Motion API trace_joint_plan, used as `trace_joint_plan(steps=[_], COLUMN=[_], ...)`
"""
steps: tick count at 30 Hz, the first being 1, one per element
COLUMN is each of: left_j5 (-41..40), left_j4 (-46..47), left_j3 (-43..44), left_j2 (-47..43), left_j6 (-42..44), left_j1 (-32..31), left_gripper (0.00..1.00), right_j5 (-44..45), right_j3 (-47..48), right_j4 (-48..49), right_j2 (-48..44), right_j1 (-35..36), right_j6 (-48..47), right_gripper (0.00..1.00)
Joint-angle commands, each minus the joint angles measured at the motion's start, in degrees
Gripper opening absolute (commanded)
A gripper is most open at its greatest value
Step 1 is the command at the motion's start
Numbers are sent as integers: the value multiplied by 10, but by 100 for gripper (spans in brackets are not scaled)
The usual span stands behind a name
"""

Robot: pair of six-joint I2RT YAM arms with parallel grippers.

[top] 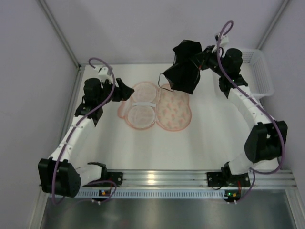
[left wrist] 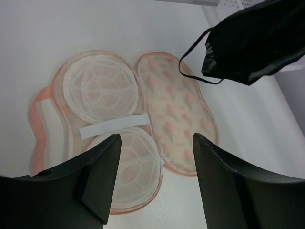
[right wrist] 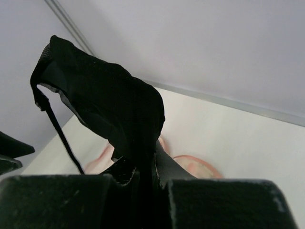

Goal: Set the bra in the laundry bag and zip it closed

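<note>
Bra [top: 183, 67] hangs pinched in right hand [top: 202, 59] by laundry bag [top: 174, 114]; left hand [left wrist: 156, 143] open near its edge.

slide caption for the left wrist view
Open left pincer faces the laundry bag lying spread open; the black bra hangs at upper right.

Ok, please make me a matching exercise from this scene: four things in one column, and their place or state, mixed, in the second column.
Column one:
1. bra
2. laundry bag
3. left gripper
4. white basket

Column two:
a. at the far right corner of the table
b. jaws open, beside the bag
c. black, hanging in the air
d. lying opened flat on the table

Pairs: 1-c, 2-d, 3-b, 4-a.
</note>
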Motion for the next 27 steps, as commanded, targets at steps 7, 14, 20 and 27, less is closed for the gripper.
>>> trace_joint_plan(steps=[7, 14, 20, 27], left_j5=[-7, -3, 12, 15], left_j4=[30, 34, 34, 36], left_j3=[19, 22, 19, 16], left_j2=[43, 77, 87, 68], left_j6=[15, 14, 10, 12], left_j1=[-2, -2, -3, -6], left_gripper=[68, 68, 68, 68], right_j5=[-8, -32, -18, -15], right_j3=[26, -22, -152, -275], right_j4=[260, 321, 337, 267], right_j2=[138, 183, 153, 75], right_j1=[15, 25, 58, 96], right_j6=[-45, -55, -78, -106], right_gripper=[0, 0, 17, 69])
